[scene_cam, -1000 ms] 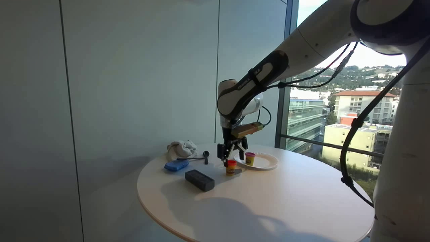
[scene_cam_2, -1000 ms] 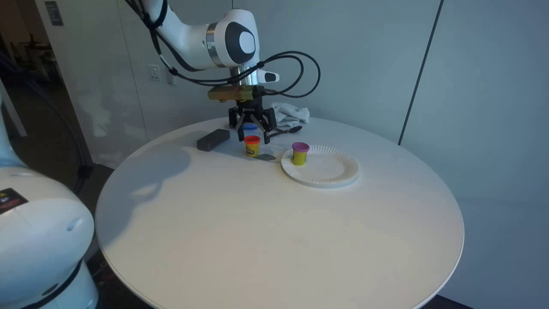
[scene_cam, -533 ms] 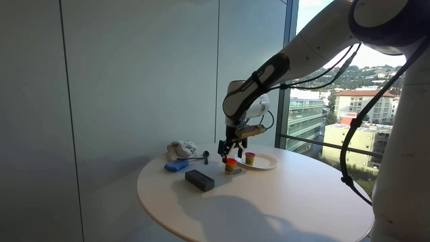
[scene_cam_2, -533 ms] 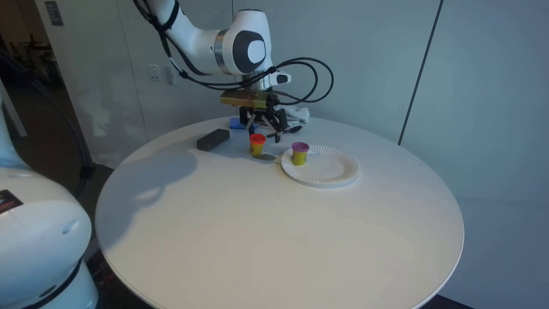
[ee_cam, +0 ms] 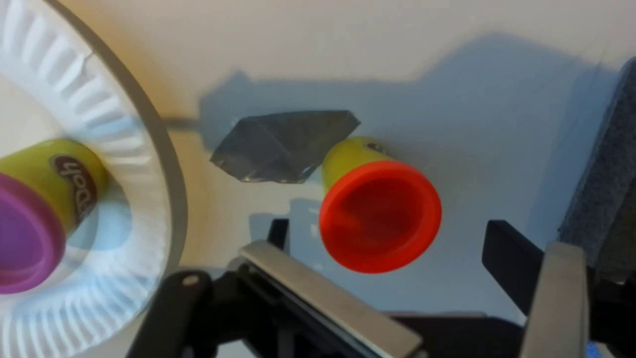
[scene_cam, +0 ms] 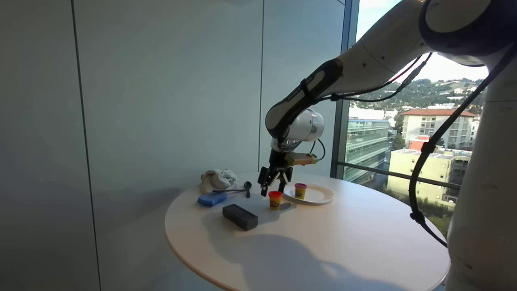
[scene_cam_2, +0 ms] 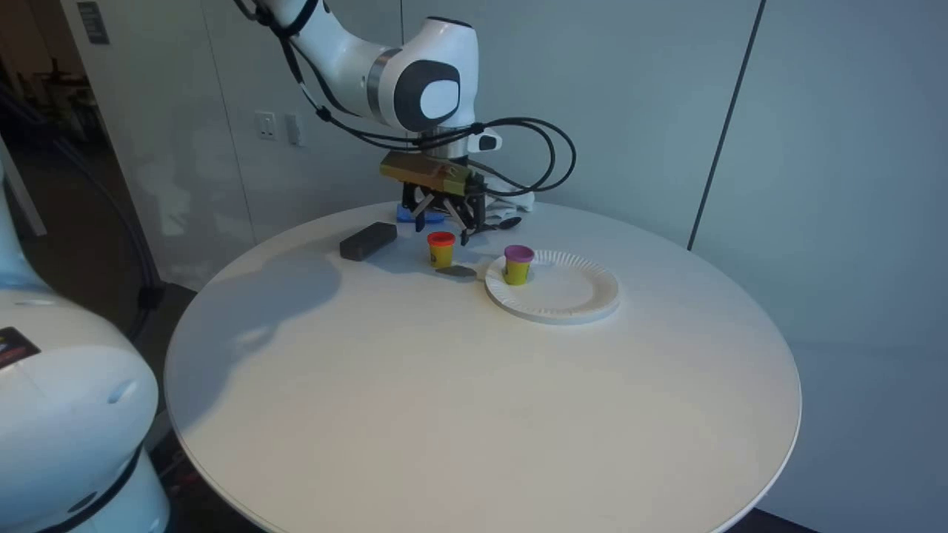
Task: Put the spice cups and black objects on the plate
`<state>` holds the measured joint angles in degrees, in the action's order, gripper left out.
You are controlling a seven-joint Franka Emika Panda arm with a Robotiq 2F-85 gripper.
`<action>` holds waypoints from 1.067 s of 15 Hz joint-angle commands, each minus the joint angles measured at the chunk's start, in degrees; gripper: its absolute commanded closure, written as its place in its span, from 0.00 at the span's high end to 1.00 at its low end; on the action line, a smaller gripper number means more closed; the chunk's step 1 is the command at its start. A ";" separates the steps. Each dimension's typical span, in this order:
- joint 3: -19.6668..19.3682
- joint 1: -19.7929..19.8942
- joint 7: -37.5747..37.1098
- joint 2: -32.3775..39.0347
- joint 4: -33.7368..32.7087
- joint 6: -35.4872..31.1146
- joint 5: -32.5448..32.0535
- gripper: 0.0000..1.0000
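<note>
"How will the red-lidded tub (ee_cam: 375, 209) handle?"

"Probably light and firm, slick-sided; it looks best taken across its upper sides. It stands upright on the bench (scene_cam_2: 481, 407), between plate (scene_cam_2: 566, 292) and black block (scene_cam: 240, 217)."

"And the pincer (ee_cam: 387, 228)?"

"Its jaws are parted, holding nothing."

"What is unclear?"

"Whether the grey scrap (ee_cam: 285, 146) touches the tub; the wrist view also crops the plate."
</note>
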<state>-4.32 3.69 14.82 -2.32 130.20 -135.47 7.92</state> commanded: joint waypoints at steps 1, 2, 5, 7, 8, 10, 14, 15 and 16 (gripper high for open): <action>-0.14 -0.01 0.97 -1.37 -0.06 4.35 0.38 1.00; -0.15 -0.03 1.43 -1.31 -0.15 5.22 0.55 1.00; -0.06 -0.05 1.51 -1.22 -0.30 6.74 -0.05 0.67; -0.06 -0.07 2.00 -1.17 -0.39 7.28 0.09 0.50; -0.04 -0.07 1.98 -1.15 -0.41 7.36 -0.17 0.45; 0.06 -0.06 1.41 -1.22 -0.14 6.61 -1.48 0.32; 0.04 0.07 0.30 -1.12 -0.10 6.50 -4.55 0.88; 0.02 0.08 0.31 -1.08 -0.13 6.53 -4.97 0.95; 0.00 0.09 0.35 -1.03 -0.19 6.51 -5.25 1.00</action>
<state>-4.32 3.71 15.84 -2.36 130.11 -129.51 4.35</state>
